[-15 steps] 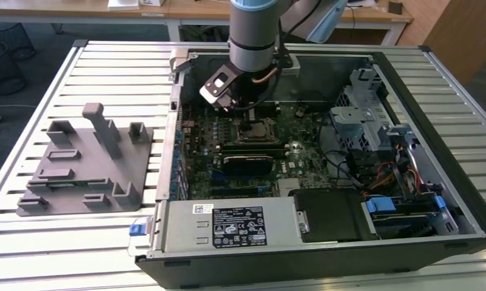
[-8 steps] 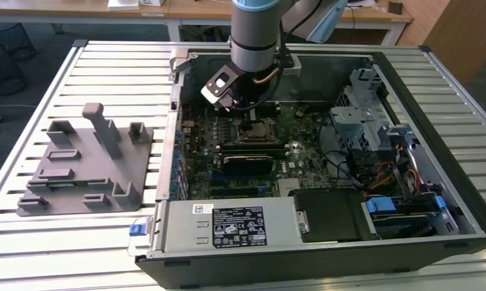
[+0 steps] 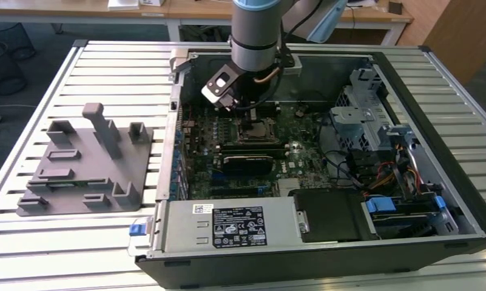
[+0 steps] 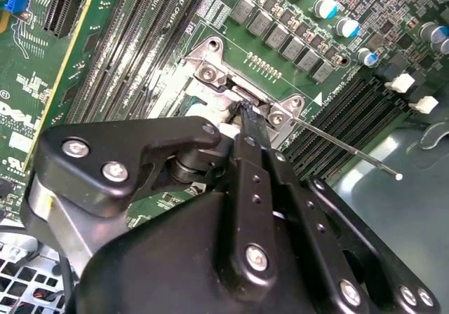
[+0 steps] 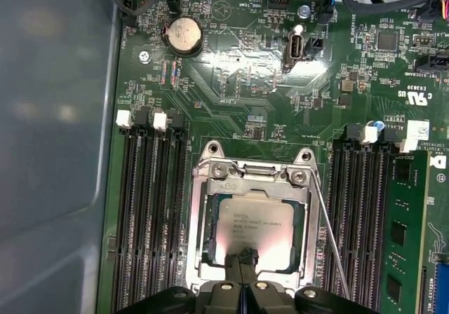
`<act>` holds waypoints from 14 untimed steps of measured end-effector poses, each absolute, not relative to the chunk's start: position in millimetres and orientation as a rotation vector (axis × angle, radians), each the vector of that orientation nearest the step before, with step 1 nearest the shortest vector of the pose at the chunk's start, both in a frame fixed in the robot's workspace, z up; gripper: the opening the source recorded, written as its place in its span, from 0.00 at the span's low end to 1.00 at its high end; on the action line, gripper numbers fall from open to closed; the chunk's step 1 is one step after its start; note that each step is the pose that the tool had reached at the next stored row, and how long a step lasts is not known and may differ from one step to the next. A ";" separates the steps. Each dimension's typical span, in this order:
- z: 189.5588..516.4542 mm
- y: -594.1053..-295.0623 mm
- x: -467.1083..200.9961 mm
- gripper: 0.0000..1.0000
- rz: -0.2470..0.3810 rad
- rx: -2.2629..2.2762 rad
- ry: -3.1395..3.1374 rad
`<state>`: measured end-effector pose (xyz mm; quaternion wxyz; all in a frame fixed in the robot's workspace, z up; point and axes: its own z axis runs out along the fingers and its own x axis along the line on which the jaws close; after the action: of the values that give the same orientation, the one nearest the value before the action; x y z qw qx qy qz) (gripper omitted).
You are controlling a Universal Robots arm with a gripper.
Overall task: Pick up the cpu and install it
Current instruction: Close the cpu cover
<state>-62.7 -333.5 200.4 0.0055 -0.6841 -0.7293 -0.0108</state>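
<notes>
The cpu [image 5: 256,221], a flat square chip with a silver-grey top, lies flat inside the metal-framed socket [image 5: 252,170] on the green motherboard. In the first wrist view my gripper [image 5: 242,256] has its two thin black fingers pressed together, tips at the cpu's near edge, nothing between them. In the second wrist view the gripper [image 4: 247,114] reaches down onto the socket frame [image 4: 210,69], hiding the chip. The socket's wire lever [image 5: 330,237] sticks up and out from the frame. In the exterior view the gripper [image 3: 247,112] hangs inside the open computer case over the socket [image 3: 255,130].
Black memory slots [image 5: 151,216] flank the socket on both sides. A coin battery [image 5: 184,33] sits further up the board. The case holds a power supply [image 3: 226,227] and a drive cage [image 3: 364,121]. A grey plastic fixture [image 3: 85,163] stands on the slatted table at the exterior view's left.
</notes>
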 end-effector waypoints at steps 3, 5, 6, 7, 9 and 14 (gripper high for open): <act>199.0 -333.4 -61.4 0.11 -0.033 -2.142 -2.283; 198.6 -333.5 -61.3 0.11 -0.032 -2.142 -2.283; 198.6 -333.5 -61.3 0.11 -0.033 -2.142 -2.283; 198.5 -333.4 -61.2 0.11 -0.033 -2.142 -2.283; 199.0 -333.3 -61.1 0.11 -0.034 -2.141 -2.283; 204.6 -333.4 -60.6 0.11 -0.033 -2.141 -2.283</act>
<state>-60.6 -333.4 204.6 0.0058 -0.6841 -0.7293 -0.0107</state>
